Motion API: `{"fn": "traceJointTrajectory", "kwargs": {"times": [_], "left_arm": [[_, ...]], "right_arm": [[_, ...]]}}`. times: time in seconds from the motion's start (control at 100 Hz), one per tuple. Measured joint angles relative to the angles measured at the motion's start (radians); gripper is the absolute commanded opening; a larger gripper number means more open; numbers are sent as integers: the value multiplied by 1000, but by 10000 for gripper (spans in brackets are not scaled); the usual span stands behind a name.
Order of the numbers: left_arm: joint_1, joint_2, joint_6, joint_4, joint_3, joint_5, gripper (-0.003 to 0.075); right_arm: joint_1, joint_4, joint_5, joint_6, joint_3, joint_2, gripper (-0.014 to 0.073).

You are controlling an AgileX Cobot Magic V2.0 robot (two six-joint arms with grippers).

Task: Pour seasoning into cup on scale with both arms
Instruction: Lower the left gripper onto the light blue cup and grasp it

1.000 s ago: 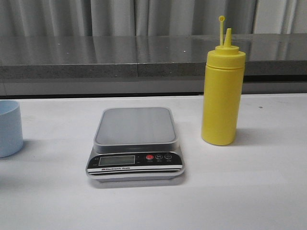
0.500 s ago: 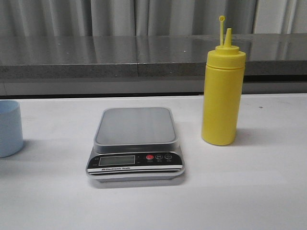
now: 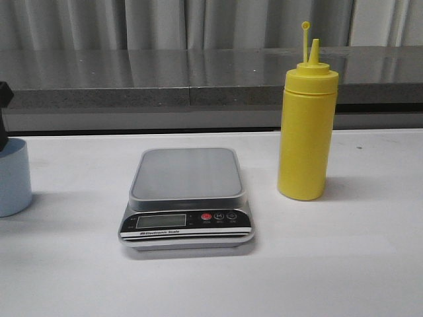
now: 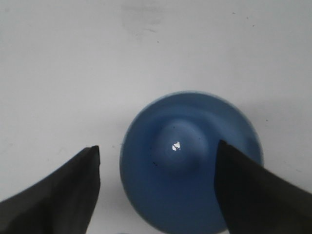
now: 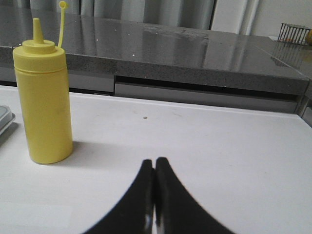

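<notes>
Your left gripper [image 4: 157,163]: fingers spread wide, poised above pale blue cup [image 4: 191,163], straddling its rim, nothing gripped. In front view, cup [image 3: 13,177] sits at far left edge of frame on white table [image 3: 330,264], black gripper part just above it. Scale [image 3: 188,198] sits centre frame, platform bare. Yellow seasoning [image 3: 307,125] bottle stands upright, right of scale, untouched. Your right gripper [image 5: 155,195]: fingertips pressed together, holding nothing, high over table, bottle [image 5: 44,102] at left of that frame.
</notes>
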Motion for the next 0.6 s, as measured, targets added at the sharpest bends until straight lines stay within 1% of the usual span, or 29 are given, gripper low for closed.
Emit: {"fn": "traceJointTrajectory", "kwargs": {"times": [0.15, 0.2, 0.27, 0.28, 0.29, 0.34, 0.41, 0.53, 0.55, 0.6], "left_arm": [[0, 44, 0, 0, -2, -9, 468], [0, 55, 0, 0, -2, -9, 446], [0, 67, 0, 0, -2, -11, 394], [0, 68, 0, 0, -2, -11, 375], [0, 68, 0, 0, -2, -11, 375], [0, 69, 0, 0, -2, -15, 318], [0, 69, 0, 0, -2, -22, 216], [0, 69, 0, 0, -2, -36, -2], [0, 69, 0, 0, -2, -35, -20], [0, 69, 0, 0, -4, -38, -18]], "right_arm": [[0, 0, 0, 0, 0, 0, -67], [0, 0, 0, 0, 0, 0, -67], [0, 0, 0, 0, 0, 0, -67], [0, 0, 0, 0, 0, 0, -67], [0, 0, 0, 0, 0, 0, -67], [0, 0, 0, 0, 0, 0, -67], [0, 0, 0, 0, 0, 0, -67], [0, 0, 0, 0, 0, 0, -67], [0, 0, 0, 0, 0, 0, -67], [0, 0, 0, 0, 0, 0, -67]]}}
